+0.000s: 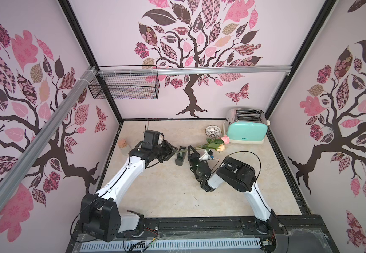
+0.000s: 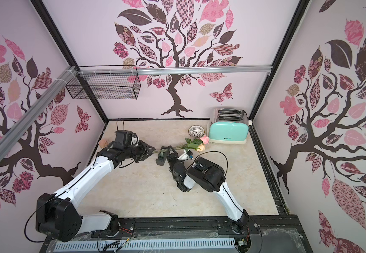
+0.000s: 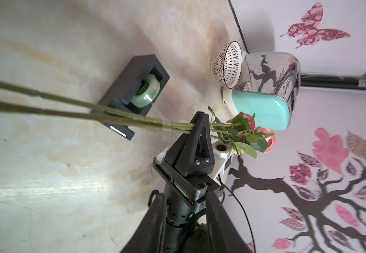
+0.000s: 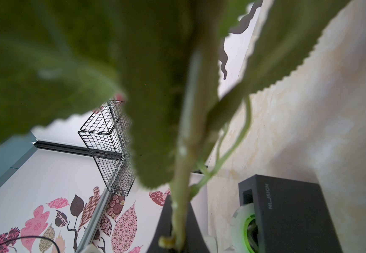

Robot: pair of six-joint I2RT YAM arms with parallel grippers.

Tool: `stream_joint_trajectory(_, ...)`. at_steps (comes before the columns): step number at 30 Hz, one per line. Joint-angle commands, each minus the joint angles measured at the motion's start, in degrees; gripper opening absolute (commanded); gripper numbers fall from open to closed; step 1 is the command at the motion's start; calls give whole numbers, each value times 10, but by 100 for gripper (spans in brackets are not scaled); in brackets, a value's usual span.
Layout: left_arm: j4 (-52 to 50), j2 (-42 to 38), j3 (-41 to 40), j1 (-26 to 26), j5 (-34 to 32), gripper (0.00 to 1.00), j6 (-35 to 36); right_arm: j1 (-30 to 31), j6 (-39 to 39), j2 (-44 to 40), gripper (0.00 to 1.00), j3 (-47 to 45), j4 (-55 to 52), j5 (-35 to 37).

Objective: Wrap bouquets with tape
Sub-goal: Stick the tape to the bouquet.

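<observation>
Green stems of the bouquets (image 1: 216, 143) sit pinched in the right gripper (image 1: 191, 149), held over the tape (image 1: 179, 158), whose dispenser stands on the table (image 1: 166, 192) btwn both arms. Left gripper (image 1: 172, 151) is part-open & empty by the stem ends. A clear tape band shows on the stems, so I'd judge the wrapping has begun.

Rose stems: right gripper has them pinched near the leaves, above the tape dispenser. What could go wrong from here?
1. The right gripper clamps the stems at one spot only; their free ends look spread, so tape might catch only some.
2. The stems cross above the tape dispenser; dropping lower could knock it askew.
3. The left gripper is open beside their free ends, holding nothing, so they may swing.
</observation>
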Motion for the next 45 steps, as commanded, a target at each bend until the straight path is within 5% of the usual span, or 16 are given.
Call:
stream_joint_trajectory(1,-80,13,56,3,-80,31,212,3,-9,12,0,1,45,-5)
stream_joint_trajectory(9,-33,5,24,-1,-110,38,413,3,-22,3,0,-4,34,-12)
stream_joint_trajectory(17,-40,22,30,-4,-161,48,512,3,-20,0,0,-8,34,-23)
stream_joint_trajectory(26,13,32,0,-5,-89,53,585,3,-16,0,0,-8,32,-31)
stream_joint_trajectory(30,-21,78,44,-3,-69,37,573,2,-12,-1,0,-12,30,-33)
stream_joint_trajectory(34,-50,107,77,-1,-25,0,575,-1,-17,-7,0,-23,32,-30)
stream_joint_trajectory(45,-159,173,161,-5,20,0,537,-1,-37,-6,0,-17,34,-40)
